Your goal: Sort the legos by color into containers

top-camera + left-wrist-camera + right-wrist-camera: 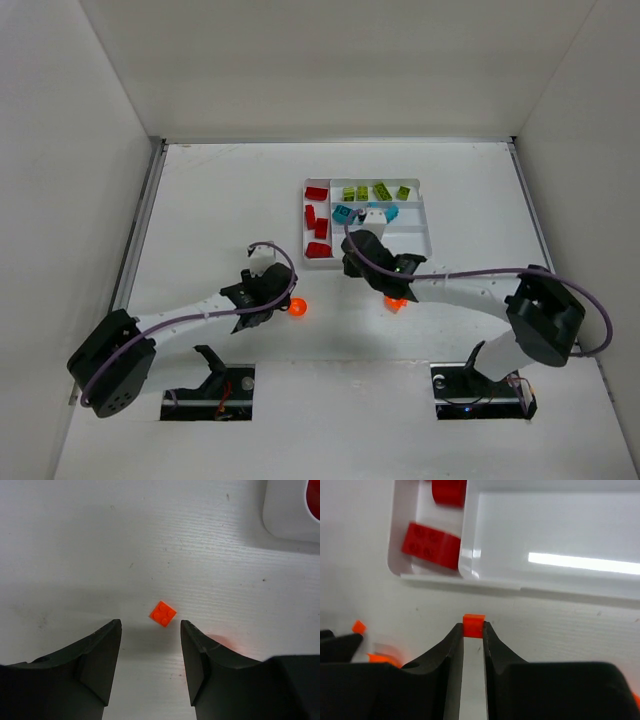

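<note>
Top view: the tray (402, 243) is lying at the far side of the table (220, 200). Red bricks (317, 222) are sitting in its narrow left slot, green bricks (375, 192) in the far long slot, and teal bricks (345, 213) in the middle long slot. The left arm is reaching in from the near left, and the left gripper (288, 302) is hovering near the table's middle, well apart from the tray. Its jaws are standing wide apart with nothing between the fingers (107, 655). The free brick (163, 613), a small orange square with four studs, is lying flat on the table just beyond the fingertips, in line with the gap between them and touching neither. A rounded corner of the tray is showing at the far right of the left wrist view. The right arm is crossing from the near right toward the tray's near left corner. The right gripper (473, 628) is clamping the held brick (473, 619), also orange, between its closed fingertips, just near of the tray's near wall and beside the end of the red slot. A third orange brick (395, 302) is lying on the table under the right arm, partly hidden by it.
</note>
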